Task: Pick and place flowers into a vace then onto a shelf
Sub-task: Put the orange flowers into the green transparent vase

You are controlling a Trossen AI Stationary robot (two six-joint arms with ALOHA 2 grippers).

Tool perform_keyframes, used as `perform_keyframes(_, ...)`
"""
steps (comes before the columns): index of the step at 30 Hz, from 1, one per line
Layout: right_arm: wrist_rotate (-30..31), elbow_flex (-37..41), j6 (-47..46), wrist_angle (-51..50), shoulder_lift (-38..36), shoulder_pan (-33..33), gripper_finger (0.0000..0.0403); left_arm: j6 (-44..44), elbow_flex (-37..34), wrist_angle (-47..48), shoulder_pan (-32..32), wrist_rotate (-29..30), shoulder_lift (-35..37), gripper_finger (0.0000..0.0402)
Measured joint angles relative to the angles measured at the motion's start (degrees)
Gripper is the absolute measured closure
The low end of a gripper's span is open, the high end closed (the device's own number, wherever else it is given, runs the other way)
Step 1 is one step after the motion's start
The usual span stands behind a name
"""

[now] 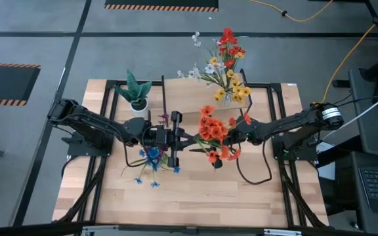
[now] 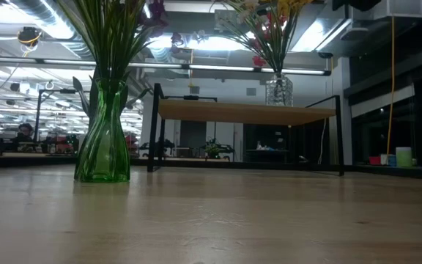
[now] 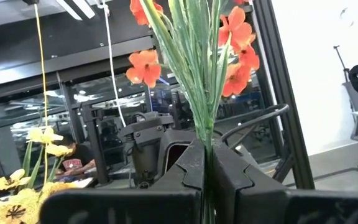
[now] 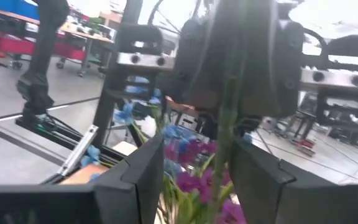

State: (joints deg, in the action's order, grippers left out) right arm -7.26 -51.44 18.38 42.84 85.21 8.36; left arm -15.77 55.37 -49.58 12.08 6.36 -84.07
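The left gripper (image 3: 207, 180) is holding the orange sprig (image 1: 212, 130) by its stems, with its jaws pressed shut on them. The right gripper (image 4: 194, 180) is meeting it from the other side, and its jaws are standing part open around the same stems, now closing on them. Both are hanging above the middle of the bench (image 1: 195, 196), close to the shelf (image 2: 244, 112).

The green vase (image 2: 105, 136) is standing on the bench with purple and blue flowers (image 1: 151, 157) already in it, and it is sitting under the left gripper. The clear vase (image 2: 278, 91) with a mixed bouquet is already standing on the shelf.

The risk here is probably in the handover. If the left jaws are letting go before the right jaws are closing firmly, the thin stems could be slipping out and falling on the bench. If both are pulling at once, the stems could be bending or the blossoms could be coming off. The sprig is also hanging close to the green vase, so a careless swing could be knocking that vase over.
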Motion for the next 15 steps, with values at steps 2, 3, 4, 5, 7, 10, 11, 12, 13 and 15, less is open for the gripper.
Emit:
perform_keyframes(2,-0.05,-0.09,-0.06,0.29,-0.02,0.04,0.0238,0.00,0.01,0.00,-0.01,-0.18,0.00,0.0398)
perform_keyframes(3,-0.05,-0.13,-0.06,0.29,-0.02,0.02,0.0245,0.00,0.02,0.01,0.00,-0.18,0.00,0.0398)
perform_keyframes(4,-0.05,-0.13,-0.12,0.27,-0.02,0.02,0.0254,-0.04,0.02,0.02,0.00,-0.15,0.00,0.0398)
perform_keyframes(5,-0.07,-0.13,-0.14,0.29,-0.02,0.00,0.0266,-0.38,0.02,0.02,-0.02,-0.14,0.00,0.0398)
perform_keyframes(7,-0.07,-0.13,-0.16,0.34,-0.04,0.11,0.0297,-1.42,0.02,0.02,0.00,-0.21,0.00,0.0398)
perform_keyframes(10,-0.02,-0.13,-0.71,0.34,-0.04,0.12,0.0357,-1.82,0.02,0.11,0.04,-0.44,0.00,0.0398)
perform_keyframes(11,0.06,-0.13,-1.55,0.39,-0.07,0.09,0.0376,-1.86,0.02,0.11,0.04,-0.48,0.00,0.0398)
perform_keyframes(12,0.04,-0.13,-1.74,0.47,-0.09,0.09,0.0387,-1.95,0.02,0.06,0.04,-0.42,0.00,0.0398)
perform_keyframes(13,0.06,-0.13,-1.81,0.51,-0.09,0.09,0.0390,-1.95,0.02,0.02,0.02,-0.45,0.00,0.0398)
perform_keyframes(15,0.02,-0.13,-1.90,0.43,-0.09,0.11,0.0385,-1.95,0.04,0.08,0.04,-0.42,0.00,0.0398)
